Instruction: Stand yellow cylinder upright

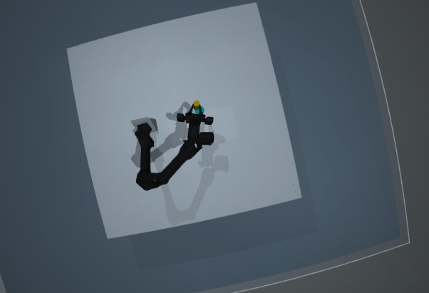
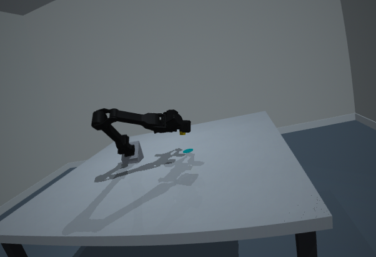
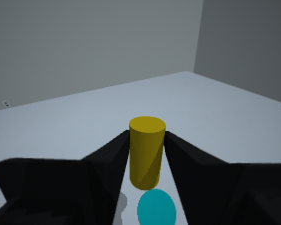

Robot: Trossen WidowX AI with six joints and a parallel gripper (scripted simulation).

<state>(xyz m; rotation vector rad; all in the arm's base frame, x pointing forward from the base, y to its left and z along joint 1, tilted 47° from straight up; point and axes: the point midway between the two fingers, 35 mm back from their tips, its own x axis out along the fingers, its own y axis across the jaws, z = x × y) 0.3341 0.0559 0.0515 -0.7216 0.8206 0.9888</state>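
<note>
My gripper (image 1: pixel 196 105) (image 3: pixel 146 134) is shut on the yellow tall cylinder (image 1: pixel 196 103) (image 2: pixel 182 133) (image 3: pixel 146 154) and points nearly level. The cylinder stands about upright between the fingertips, held in the air above the table. In the exterior view only its lower end shows below the gripper; the rest is hidden. The cyan circle (image 1: pixel 201 110) (image 2: pixel 188 151) (image 3: pixel 157 211) lies flat on the table, below the cylinder. In the wrist view it shows just under the cylinder's lower end, and its near edge is cut off by the frame.
The pale table (image 1: pixel 231 60) (image 2: pixel 243 174) bears the arm's grey base block (image 1: pixel 151 124) (image 2: pixel 137 152) at the left. The arm's dark shadows fall on the table around the circle. No other loose object shows.
</note>
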